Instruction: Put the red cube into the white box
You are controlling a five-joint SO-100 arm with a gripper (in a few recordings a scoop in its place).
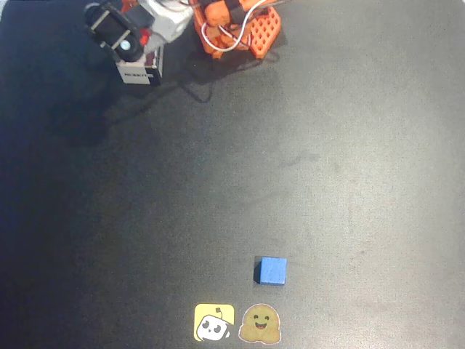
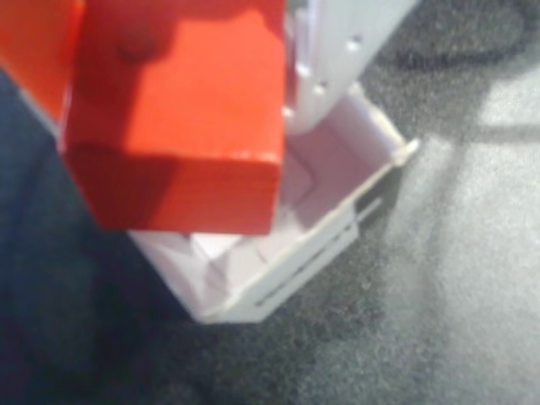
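Note:
In the wrist view the red cube [image 2: 181, 160] fills the upper left, held between an orange finger [image 2: 34, 51] and a white finger [image 2: 337, 51] of my gripper [image 2: 186, 84], which is shut on it. Directly below it stands the white box [image 2: 329, 228], open side up, its inside partly hidden by the cube. The cube hangs above the box's rim, not resting inside. In the overhead view my gripper [image 1: 131, 45] is at the top left of the table, over the white box [image 1: 139, 73], whose mostly white labelled side shows.
A blue cube [image 1: 272, 270] lies on the dark table near the bottom centre. Two stickers, one yellow [image 1: 213, 323] and one brown [image 1: 261, 323], sit at the bottom edge. The arm's orange base [image 1: 243, 25] and a cable [image 1: 192, 87] are at the top.

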